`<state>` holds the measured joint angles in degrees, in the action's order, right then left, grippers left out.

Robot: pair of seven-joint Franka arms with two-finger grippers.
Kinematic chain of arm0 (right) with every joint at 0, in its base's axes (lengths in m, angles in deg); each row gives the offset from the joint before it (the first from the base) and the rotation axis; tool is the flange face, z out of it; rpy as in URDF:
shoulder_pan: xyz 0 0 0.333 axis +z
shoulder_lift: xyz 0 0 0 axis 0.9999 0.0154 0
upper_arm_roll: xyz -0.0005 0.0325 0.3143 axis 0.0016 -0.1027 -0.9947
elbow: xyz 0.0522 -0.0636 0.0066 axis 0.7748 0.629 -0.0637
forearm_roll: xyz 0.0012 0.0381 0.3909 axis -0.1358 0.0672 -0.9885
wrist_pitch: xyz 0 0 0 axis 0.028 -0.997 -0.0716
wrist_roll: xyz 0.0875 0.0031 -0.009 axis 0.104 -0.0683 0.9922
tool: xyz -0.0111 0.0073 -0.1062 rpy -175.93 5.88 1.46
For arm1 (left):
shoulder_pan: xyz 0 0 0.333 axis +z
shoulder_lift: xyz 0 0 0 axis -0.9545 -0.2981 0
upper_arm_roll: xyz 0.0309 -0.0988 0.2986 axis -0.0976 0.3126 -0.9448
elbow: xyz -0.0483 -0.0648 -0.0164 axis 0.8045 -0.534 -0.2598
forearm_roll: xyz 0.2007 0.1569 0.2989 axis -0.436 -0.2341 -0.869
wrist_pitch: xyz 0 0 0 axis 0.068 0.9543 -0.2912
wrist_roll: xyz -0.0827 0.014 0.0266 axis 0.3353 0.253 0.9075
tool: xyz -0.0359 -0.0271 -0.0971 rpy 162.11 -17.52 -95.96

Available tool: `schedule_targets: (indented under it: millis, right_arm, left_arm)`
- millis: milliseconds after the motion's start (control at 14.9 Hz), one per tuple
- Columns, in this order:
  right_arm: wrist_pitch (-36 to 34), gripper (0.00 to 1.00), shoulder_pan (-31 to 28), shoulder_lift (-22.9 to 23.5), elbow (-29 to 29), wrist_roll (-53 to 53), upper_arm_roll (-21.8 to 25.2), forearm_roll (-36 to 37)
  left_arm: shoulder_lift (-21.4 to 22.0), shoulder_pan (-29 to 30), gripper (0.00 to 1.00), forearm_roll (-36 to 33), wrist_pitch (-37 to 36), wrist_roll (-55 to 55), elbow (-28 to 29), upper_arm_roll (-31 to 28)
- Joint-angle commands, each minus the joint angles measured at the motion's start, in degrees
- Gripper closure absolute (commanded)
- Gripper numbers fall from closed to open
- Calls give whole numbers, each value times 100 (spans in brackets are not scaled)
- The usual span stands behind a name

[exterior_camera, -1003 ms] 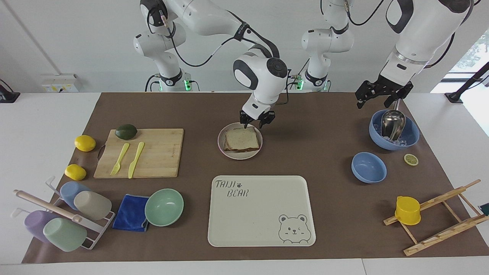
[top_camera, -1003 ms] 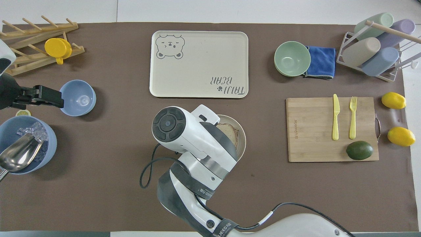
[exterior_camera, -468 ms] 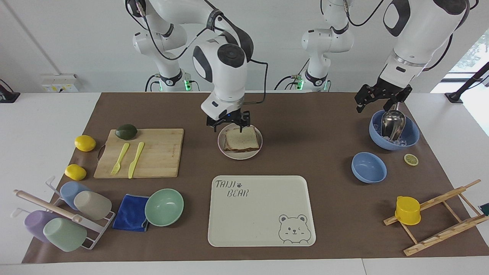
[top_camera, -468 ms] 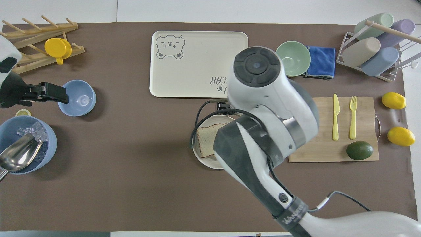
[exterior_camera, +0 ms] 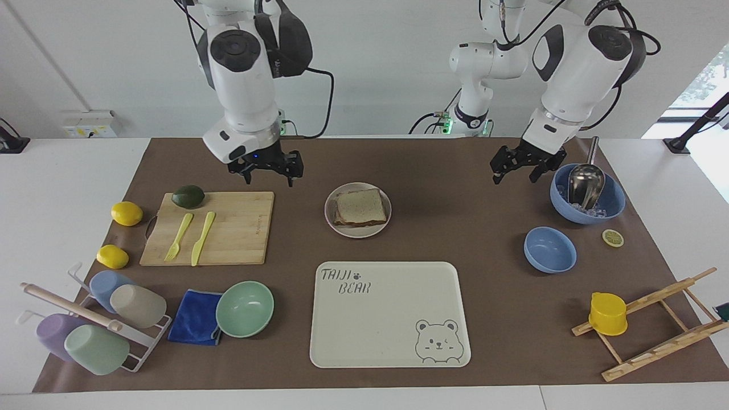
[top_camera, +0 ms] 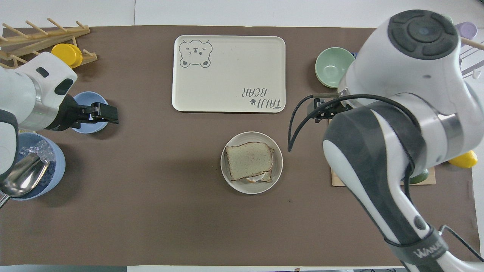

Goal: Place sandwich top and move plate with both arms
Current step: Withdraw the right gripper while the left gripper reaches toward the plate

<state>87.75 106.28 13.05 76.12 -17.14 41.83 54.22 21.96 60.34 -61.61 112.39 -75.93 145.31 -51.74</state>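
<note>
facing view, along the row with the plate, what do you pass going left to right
upper lemon → cutting board → plate with the sandwich top on it → big blue bowl holding the metal scoop

Overhead, the right arm (top_camera: 397, 124) hides most of the cutting board (top_camera: 334, 180) and the blue cloth

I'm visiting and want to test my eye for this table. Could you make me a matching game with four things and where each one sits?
Things:
1. sandwich top
2. metal scoop
3. yellow cup
4. avocado

Places:
A. on the wooden rack
B. on the plate
C. on the cutting board
D. in the blue bowl of ice

Pairs: 1-B, 2-D, 3-A, 4-C
</note>
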Motion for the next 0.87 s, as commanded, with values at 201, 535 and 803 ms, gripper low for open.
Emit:
schedule_targets:
  millis: [201,535,803]
  right_arm:
    - [-784,0,41,-505,98,1830,1406,-212]
    - [-1066,0,-20,-601,89,2052,1742,7]
    - [-944,0,172,-680,89,2009,1645,130]
  left_arm:
    - [-107,-823,0,172,1383,688,1040,-67]
    - [-688,-1316,0,181,2088,1015,1217,-67]
    - [-741,-1668,0,189,2606,971,1735,-58]
